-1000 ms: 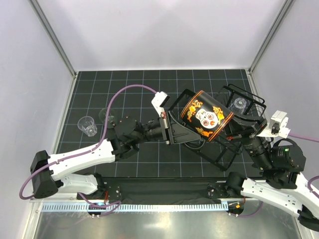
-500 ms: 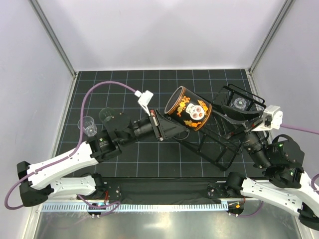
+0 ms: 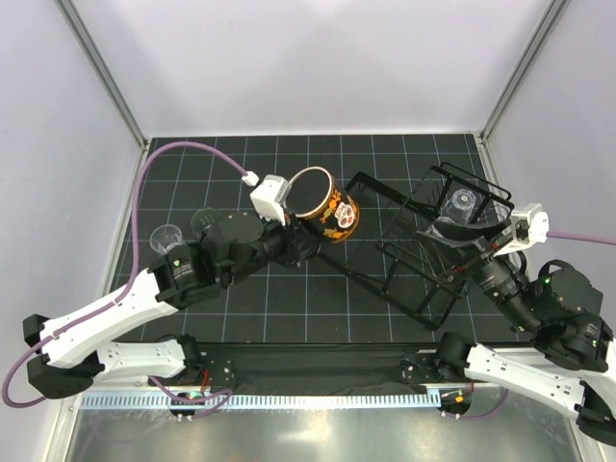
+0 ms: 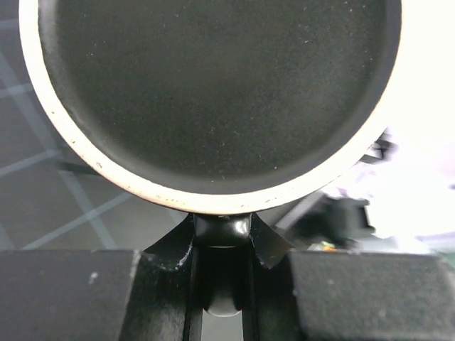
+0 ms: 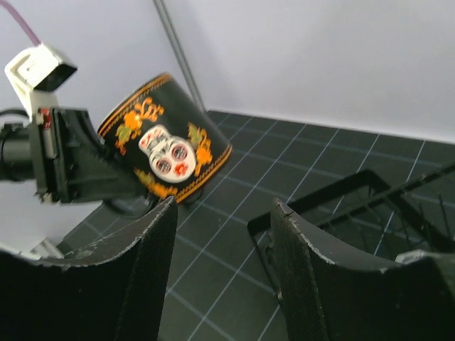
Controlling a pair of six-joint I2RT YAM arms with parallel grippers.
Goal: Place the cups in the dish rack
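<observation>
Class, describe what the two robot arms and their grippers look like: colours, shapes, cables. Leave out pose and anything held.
Both the left arm and right arm have white shell links joined by black joints. A purple cable runs to a small white camera box on each wrist. The right gripper has two matte black, slightly curved fingers; the left gripper is black too.
</observation>
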